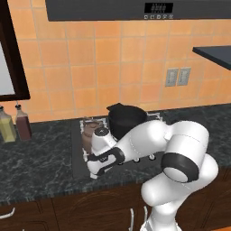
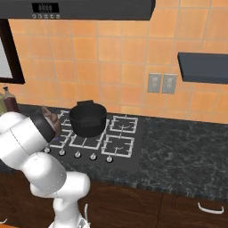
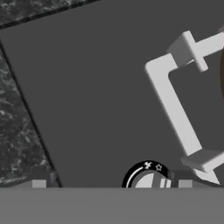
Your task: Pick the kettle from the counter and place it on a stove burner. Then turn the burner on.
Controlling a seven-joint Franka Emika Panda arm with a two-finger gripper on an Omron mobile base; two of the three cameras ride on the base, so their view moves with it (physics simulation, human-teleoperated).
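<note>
On the far left of the counter [image 1: 40,158] you had two bottles standing against the tiled wall, a yellowish bottle [image 1: 6,125] and just beside it a dark-red bottle [image 1: 22,122], both well apart from the stove [image 2: 129,147]. Moving right, you found the kettle [image 1: 89,131] set on the front left burner grate, its brown belly partly hidden by your arm's wrist. From the right base view you saw only the kettle's top and spout past the elbow. Your gripper [image 1: 94,173] hung low over the stove's front left corner, just in front of the kettle, and it held nothing: the jaws stood wide and released. In the hand view you looked straight down on the dark stove plate, with a knob [image 3: 148,178] between the finger tips [image 3: 38,183] and a white corner of the grate [image 3: 175,109] to the right.

Just behind and right of the kettle stood the black pot [image 2: 87,118], close enough to crowd it. Further right the two right-hand burners lay bare, with a row of knobs along the stove's front edge. On the wall beyond you had two outlets [image 2: 161,83], and a dark shelf [image 2: 202,67] at the far right.
</note>
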